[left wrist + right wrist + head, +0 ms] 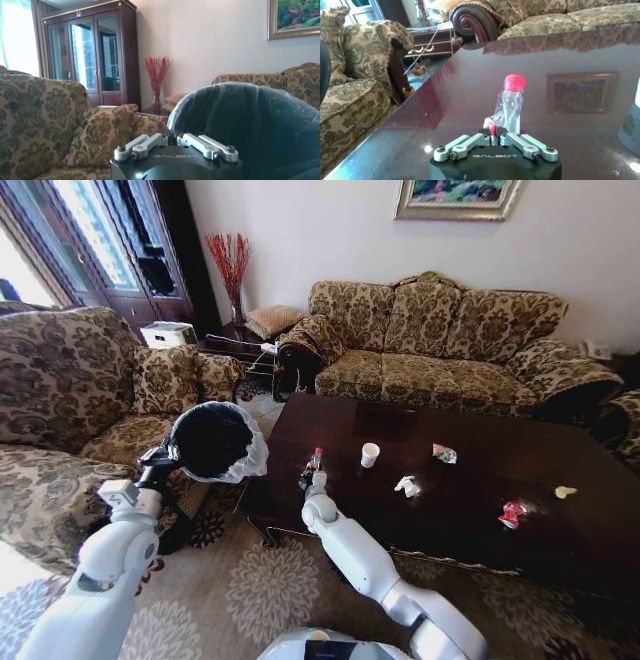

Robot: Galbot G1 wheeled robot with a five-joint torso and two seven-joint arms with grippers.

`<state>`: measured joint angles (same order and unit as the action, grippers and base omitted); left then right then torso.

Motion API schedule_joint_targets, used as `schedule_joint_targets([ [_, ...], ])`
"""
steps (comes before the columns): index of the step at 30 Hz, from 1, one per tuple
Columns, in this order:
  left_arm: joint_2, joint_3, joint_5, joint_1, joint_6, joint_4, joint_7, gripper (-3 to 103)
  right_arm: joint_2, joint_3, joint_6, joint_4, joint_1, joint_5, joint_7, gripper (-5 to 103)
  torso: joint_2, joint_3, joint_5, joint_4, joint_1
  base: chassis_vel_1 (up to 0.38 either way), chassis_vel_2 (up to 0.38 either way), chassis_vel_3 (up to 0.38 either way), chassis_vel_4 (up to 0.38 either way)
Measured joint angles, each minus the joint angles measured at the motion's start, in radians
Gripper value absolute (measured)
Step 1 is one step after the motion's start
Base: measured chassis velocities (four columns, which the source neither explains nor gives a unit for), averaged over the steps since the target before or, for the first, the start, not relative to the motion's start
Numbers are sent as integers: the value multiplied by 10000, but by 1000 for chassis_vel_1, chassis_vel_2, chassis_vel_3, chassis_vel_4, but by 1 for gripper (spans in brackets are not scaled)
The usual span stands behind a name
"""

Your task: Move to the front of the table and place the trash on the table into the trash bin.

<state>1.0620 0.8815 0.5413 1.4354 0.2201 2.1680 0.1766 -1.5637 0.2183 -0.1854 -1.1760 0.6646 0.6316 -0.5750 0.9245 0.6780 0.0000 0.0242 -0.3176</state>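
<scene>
My left gripper (160,459) is shut on the rim of the trash bin (212,440), holding it in the air beside the table's left end; its black inside faces the head camera. In the left wrist view the bin (250,123) rises just past the closed fingers (145,144). My right gripper (308,477) is shut on the clear plastic bottle (317,459) with a red cap, near the left edge of the table (480,525). The bottle (510,105) stands between my fingers (525,142). On the table lie a paper cup (370,454), crumpled paper (407,486), silvery wrapper (444,453), red wrapper (513,513) and yellow scrap (565,492).
A patterned sofa (440,340) runs behind the table, and an armchair (70,400) stands close on the left, right beside the bin. A dark side table (235,345) with cables sits in the far corner. A patterned rug (250,590) covers the floor between me and the table.
</scene>
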Motion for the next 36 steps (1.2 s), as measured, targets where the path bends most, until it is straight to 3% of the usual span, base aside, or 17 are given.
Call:
schedule_joint_targets([
  [5,16,-27,0,4,30,9,-11,3,36,-389,33,-301,-38,-127,-506,2,-6,8,-4,-9,-5,0,0,0,0],
  [8,22,-114,-1,-35,105,5,-85,3,392,-533,17,-1296,-287,-124,-702,2,-9,9,-3,-12,-11,0,0,0,0],
  [13,-63,-285,162,-108,344,-74,-275,3,1443,-279,69,-3498,-1017,75,-323,2,-8,3,1,-6,-4,0,0,0,0],
  [15,-371,-384,540,-200,754,-122,-356,3,2081,14,210,-4747,-1735,569,136,1,-5,0,0,2,0,0,0,0,0],
  [21,-1507,-592,1500,-839,1479,-574,-472,3,2729,537,1101,-5869,-3194,1144,1333,1,-3,1,-4,-9,-2,0,0,0,0],
  [24,-2278,-610,2613,-1233,2066,-701,-766,3,2633,1371,2831,-5660,-4323,879,3264,1,-2,1,-2,-6,-3,0,0,0,0],
  [25,-2278,-610,2613,-1233,2066,-701,-766,3,2633,1371,2831,-5660,-4323,879,3264,1,-2,1,-2,-6,-3,0,0,0,0],
  [27,-2613,-529,3219,-1253,2471,-556,-886,3,2287,2084,3204,-5444,-4835,767,4021,1,-1,0,-2,2,-2,0,0,0,0],
  [30,-2761,-583,3700,-1353,2815,-439,-904,3,2201,2780,3143,-5526,-5028,840,4288,1,-1,0,-3,2,-1,0,0,0,0],
  [36,-2776,-461,4100,-1389,3209,-351,-908,3,2518,3489,2958,-5537,-4848,437,4972,1,0,0,-1,-5,0,0,0,0,0],
])
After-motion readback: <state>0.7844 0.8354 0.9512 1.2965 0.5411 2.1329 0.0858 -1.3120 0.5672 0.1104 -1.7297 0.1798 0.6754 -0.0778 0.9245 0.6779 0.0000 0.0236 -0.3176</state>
